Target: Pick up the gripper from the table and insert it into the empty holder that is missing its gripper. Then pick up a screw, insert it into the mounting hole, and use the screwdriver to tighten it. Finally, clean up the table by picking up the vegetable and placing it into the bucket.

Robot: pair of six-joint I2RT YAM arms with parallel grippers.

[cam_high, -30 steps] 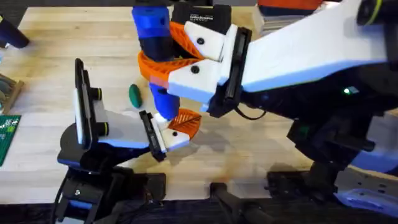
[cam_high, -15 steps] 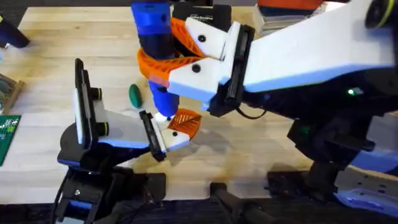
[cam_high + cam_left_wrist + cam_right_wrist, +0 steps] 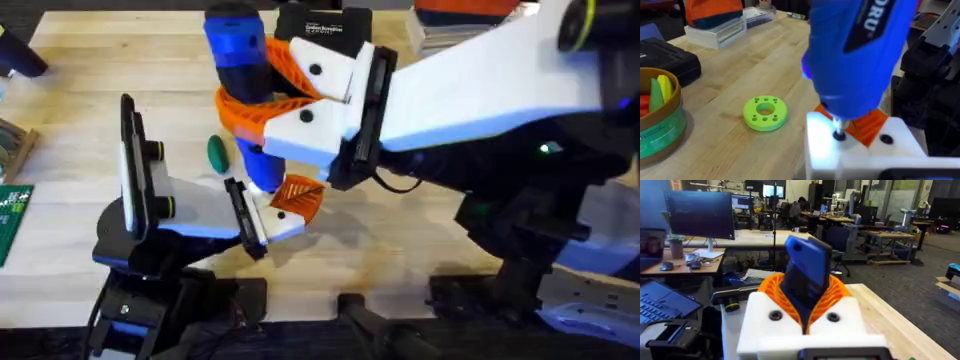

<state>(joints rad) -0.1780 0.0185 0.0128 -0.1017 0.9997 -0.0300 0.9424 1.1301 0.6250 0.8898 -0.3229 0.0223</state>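
Note:
My right gripper (image 3: 258, 100), reaching across from the right, is shut on the blue screwdriver (image 3: 238, 45) and holds it upright. The screwdriver's metal tip (image 3: 839, 134) rests on the white holder (image 3: 860, 150) at the end of my left arm. The orange gripper wedge (image 3: 869, 125) sits in that holder, just behind the tip. My left gripper (image 3: 278, 212) lies low over the table (image 3: 400, 240). The dark green vegetable (image 3: 217, 152) lies on the wood just left of the screwdriver. The bucket (image 3: 660, 125) stands farther off with yellow and red pieces inside. Orange pads (image 3: 827, 297) clamp the screwdriver (image 3: 807, 272).
A bright green disc with holes (image 3: 765, 112) lies between the bucket and the holder. A black case (image 3: 322, 20) sits at the far edge, beside a white stack (image 3: 715, 30). A green circuit board (image 3: 10, 220) lies at the left edge.
The right gripper and the screwdriver's top have shifted slightly left. The tip stays on the holder. The left arm has not moved.

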